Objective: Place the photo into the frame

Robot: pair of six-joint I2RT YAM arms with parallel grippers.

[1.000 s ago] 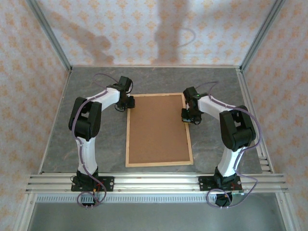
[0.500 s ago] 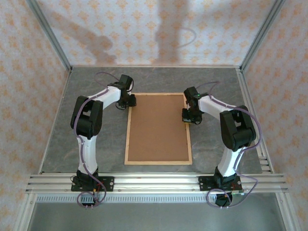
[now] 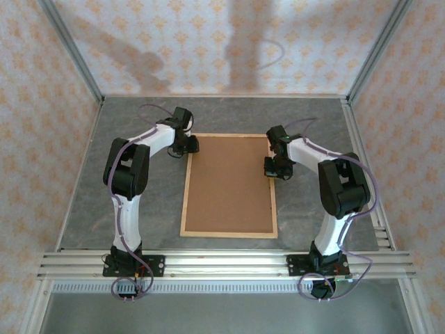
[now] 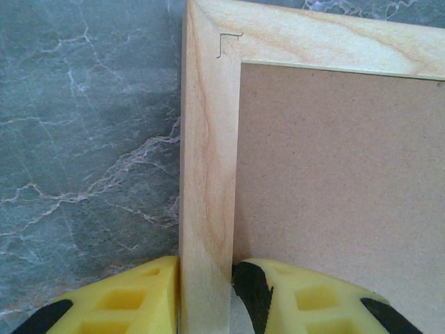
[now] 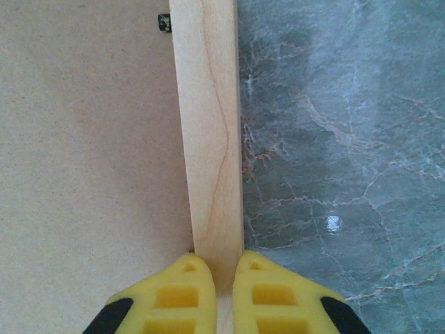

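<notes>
The frame [image 3: 185, 195], thin light wood strips, lies flat in the middle of the table with the brown backing board [image 3: 229, 184] inside it. My left gripper [image 3: 189, 146] is partly open around the left strip near the far left corner; in the left wrist view its yellow fingers [image 4: 146, 292] stand on either side of the strip [image 4: 208, 174]. My right gripper [image 3: 271, 169] is shut on the right strip, whose wood [image 5: 208, 139] runs between the pads [image 5: 182, 292]. The photo is hidden.
The grey marble tabletop [image 3: 139, 209] surrounds the frame. Aluminium rails [image 3: 222, 263] run along the near edge by the arm bases. Patterned walls close in the back and both sides.
The frame has turned slightly, its far end shifting right and its near edge squaring up with the table. Both grippers moved a little to the right with it.
</notes>
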